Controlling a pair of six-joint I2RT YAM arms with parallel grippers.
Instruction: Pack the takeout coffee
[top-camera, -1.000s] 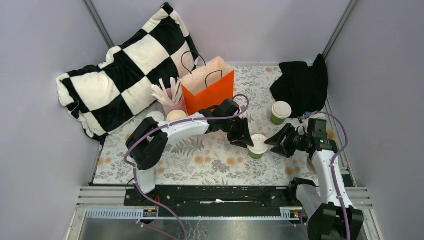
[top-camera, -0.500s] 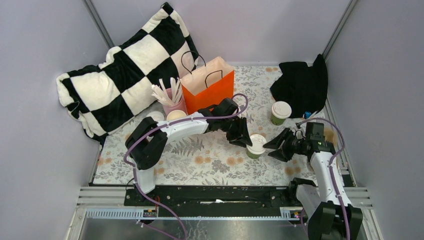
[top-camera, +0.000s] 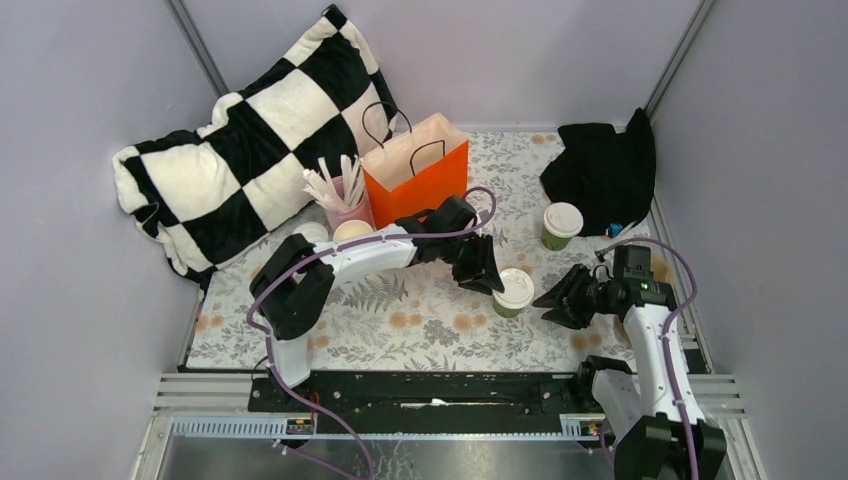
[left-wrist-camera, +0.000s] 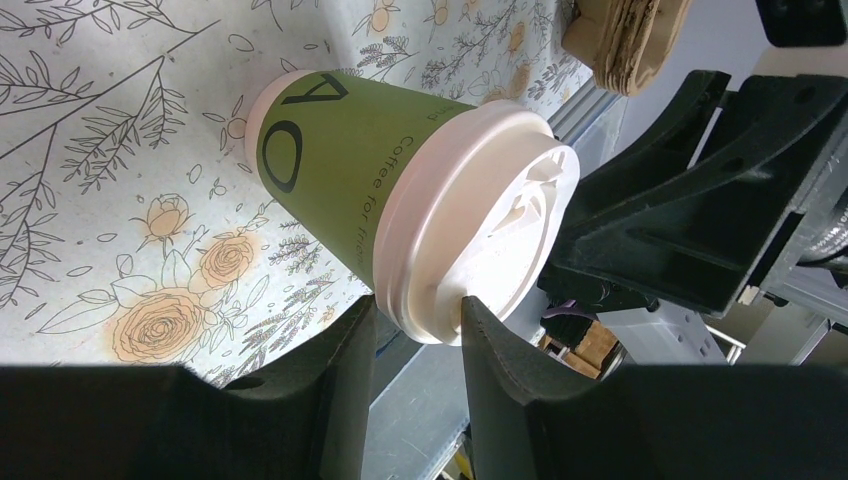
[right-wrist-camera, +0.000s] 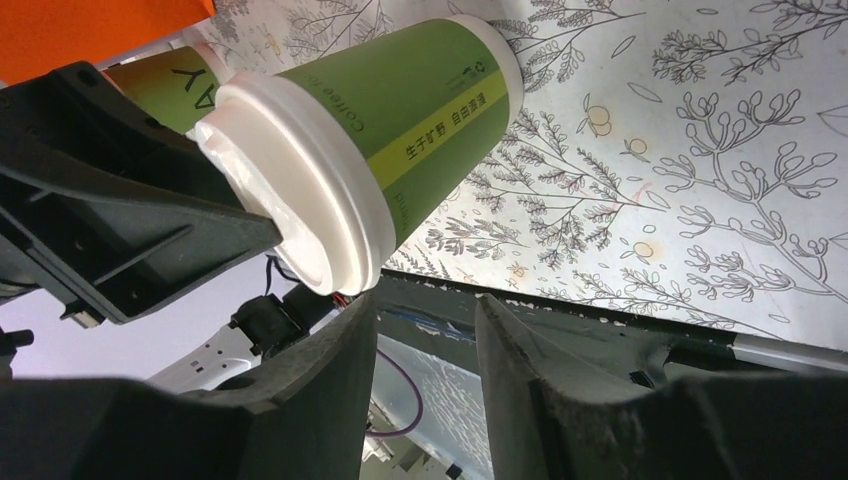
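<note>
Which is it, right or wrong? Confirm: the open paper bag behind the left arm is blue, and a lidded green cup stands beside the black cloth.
Wrong on one point: the paper bag is orange, not blue, as the top external view shows. It stands open behind the left arm, and a lidded green cup stands beside the black cloth.

cup (top-camera: 514, 292) flanked by left fingers (top-camera: 486, 277) and right fingers (top-camera: 558, 298), orange bag (top-camera: 420, 175) behind, bunched cloth (top-camera: 430, 330) at back right

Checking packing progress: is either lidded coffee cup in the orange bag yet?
No, the nearer lidded cup and the farther lidded cup both sit on the floral tablecloth, outside the orange paper bag.
</note>
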